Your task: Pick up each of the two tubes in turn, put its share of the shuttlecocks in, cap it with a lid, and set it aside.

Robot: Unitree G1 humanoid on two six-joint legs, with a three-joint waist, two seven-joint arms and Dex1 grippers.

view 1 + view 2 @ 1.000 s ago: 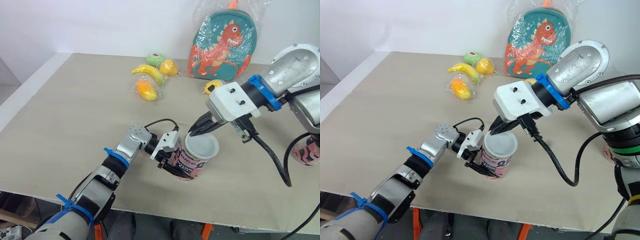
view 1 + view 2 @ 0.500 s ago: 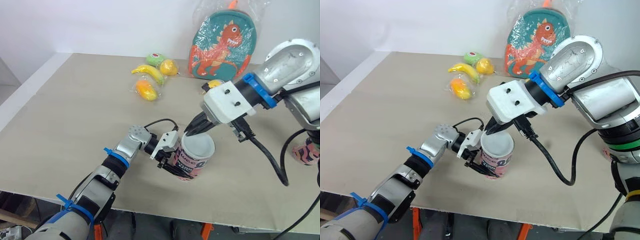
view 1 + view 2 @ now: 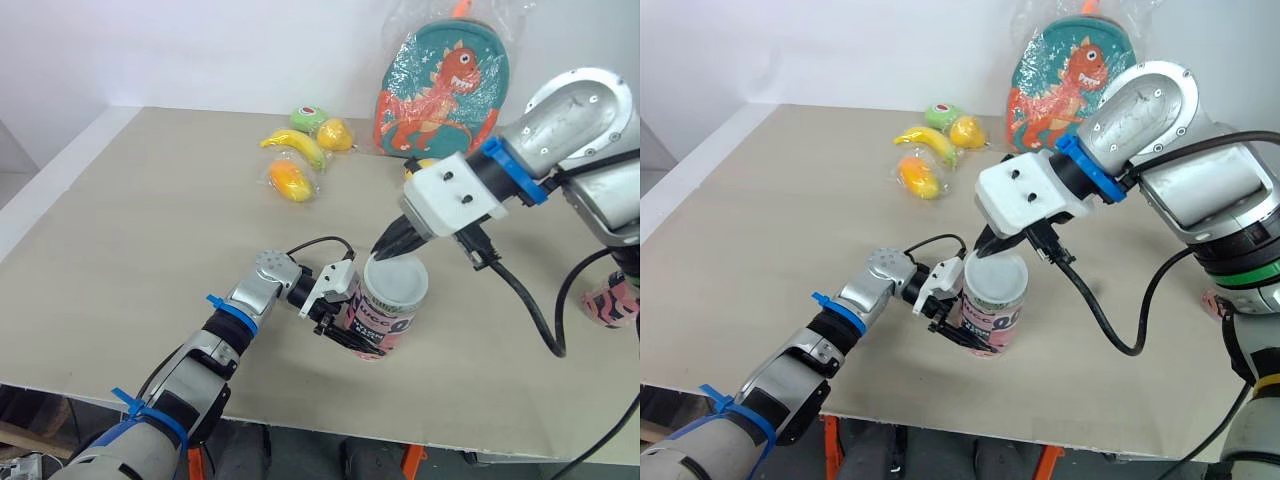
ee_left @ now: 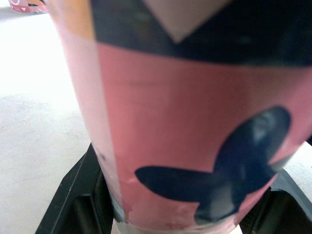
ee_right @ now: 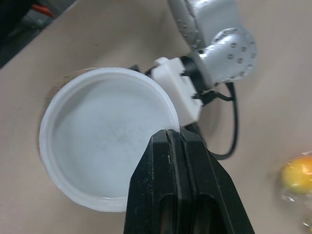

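Observation:
A pink printed tube [image 3: 383,325] stands tilted near the table's front edge, and my left gripper [image 3: 338,318] is shut on its lower side. In the left wrist view the tube [image 4: 195,146] sits between the black fingers [image 4: 73,204]. A white lid [image 3: 397,277] lies over the tube's mouth. My right gripper [image 3: 386,250] is shut on the lid's far rim. The right wrist view looks down into the lid [image 5: 109,136], with the fingertips [image 5: 170,139] pinched on its edge. A second pink tube [image 3: 612,300] stands at the right edge.
Bagged fruit lies at the back: a banana [image 3: 300,145], an orange [image 3: 290,180], a green apple [image 3: 312,117] and a yellow fruit [image 3: 338,133]. A dinosaur backpack [image 3: 445,90] in plastic leans at the back right. Bare table spreads to the left.
My right gripper has carried the white lid a little to the left and over the tube's mouth. The left gripper has kept the tube where it was.

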